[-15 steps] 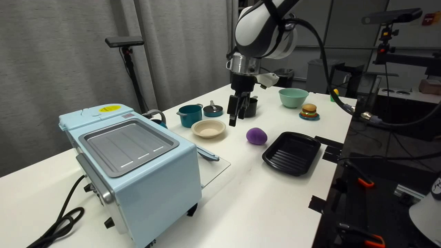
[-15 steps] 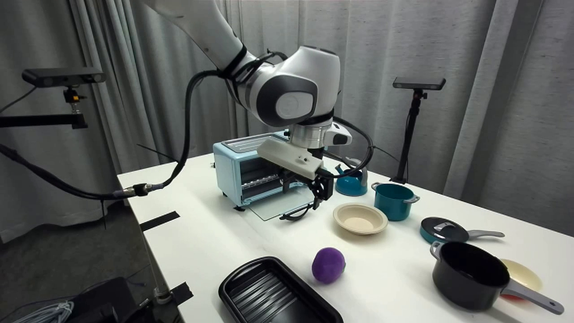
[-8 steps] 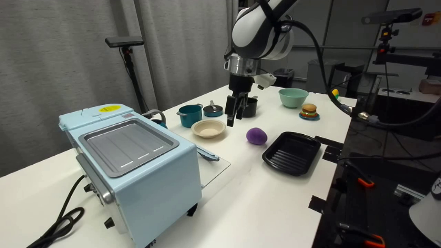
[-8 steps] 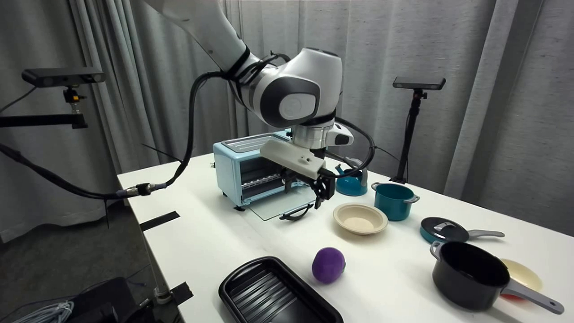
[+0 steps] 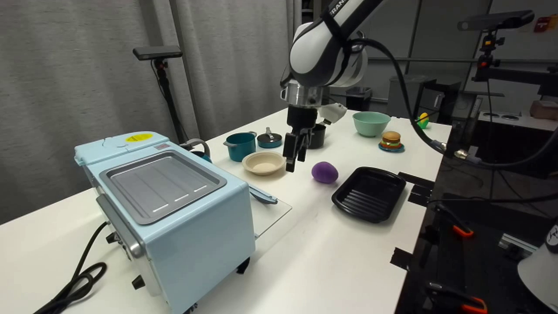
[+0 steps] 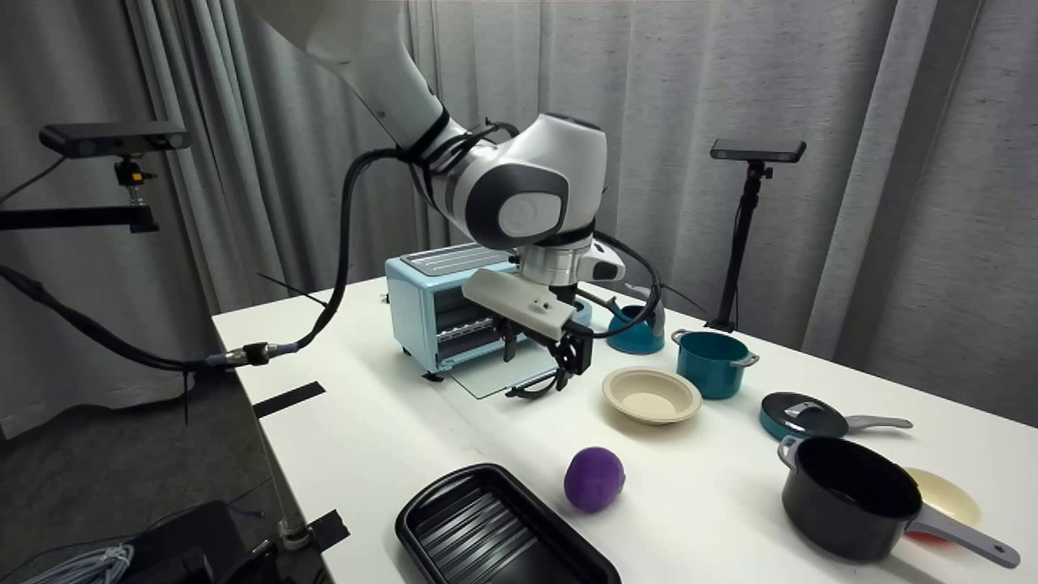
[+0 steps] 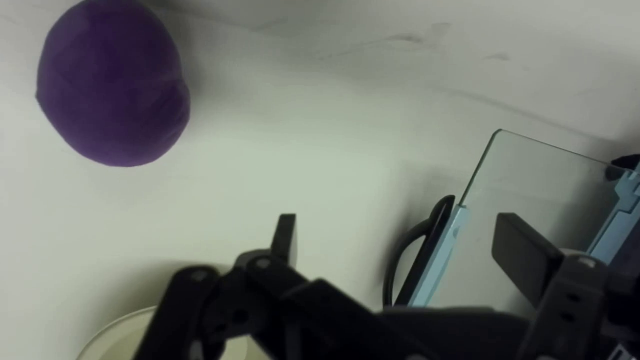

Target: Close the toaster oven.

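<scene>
Perhaps liable, with gripper spread wide and empty near the beige bowl, to clip it by dropping too close, or, by pushing from above, to strain the lowered glass door of the toaster oven near the bowl.

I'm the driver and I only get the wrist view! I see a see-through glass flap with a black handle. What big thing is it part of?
Observer: That's the door of a pale-blue toaster oven. An exterior view shows the oven's boxy body, with the door lowered open at its front.
Operator: Whoa! Am I touching any of it?
Observer: No. In an exterior view, your gripper hangs apart from the oven, the door and its handle.
</scene>
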You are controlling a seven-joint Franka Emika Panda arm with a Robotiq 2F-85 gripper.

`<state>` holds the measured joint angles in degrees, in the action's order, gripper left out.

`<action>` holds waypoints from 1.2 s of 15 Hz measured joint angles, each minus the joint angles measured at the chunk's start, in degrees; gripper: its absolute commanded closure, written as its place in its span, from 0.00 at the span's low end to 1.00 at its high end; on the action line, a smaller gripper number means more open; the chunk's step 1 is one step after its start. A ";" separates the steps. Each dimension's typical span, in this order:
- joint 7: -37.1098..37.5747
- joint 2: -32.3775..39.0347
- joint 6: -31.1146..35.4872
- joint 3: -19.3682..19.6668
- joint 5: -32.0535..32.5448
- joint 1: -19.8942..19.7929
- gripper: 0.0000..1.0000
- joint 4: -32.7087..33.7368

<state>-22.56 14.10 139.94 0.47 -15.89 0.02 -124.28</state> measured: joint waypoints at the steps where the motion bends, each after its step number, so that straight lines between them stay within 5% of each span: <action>1: 0.23 1.12 1.16 -0.44 0.01 0.00 0.00 0.04; 9: 2.14 10.71 11.97 -1.97 1.24 -0.28 0.00 2.78; 18: 5.86 17.73 14.28 -2.35 5.36 -1.19 0.00 8.77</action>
<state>-16.70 31.83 154.22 -1.87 -10.53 -1.17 -115.51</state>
